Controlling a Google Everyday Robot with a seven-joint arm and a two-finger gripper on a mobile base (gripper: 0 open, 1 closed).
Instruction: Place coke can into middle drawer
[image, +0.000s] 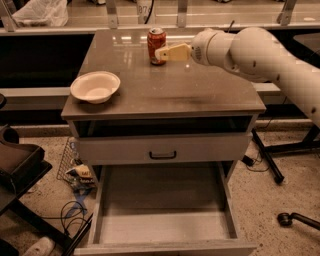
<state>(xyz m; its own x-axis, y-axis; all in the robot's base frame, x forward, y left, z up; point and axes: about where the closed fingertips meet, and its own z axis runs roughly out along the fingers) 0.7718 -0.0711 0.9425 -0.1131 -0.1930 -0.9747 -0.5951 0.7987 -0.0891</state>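
While mid drawer (161, 226) open, gripper (162, 52) poss. touching coke can (155, 39)

- Small red-orange metal coke can (154, 39): silver top, white lettering.
- Cream-yellow tool (160, 53) on a white arm (260, 50), just beside the can.
- Glossy grey-brown worktop (200, 90); round white bowl (95, 86).
- Wide grey wooden middle drawer (165, 227), pale floor; black handle (162, 155) above.

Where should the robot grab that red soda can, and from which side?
Probably around its middle, from the side where the gripper hovers level with it: the coke can stands upright, so its straight wall suits a sideways pinch.
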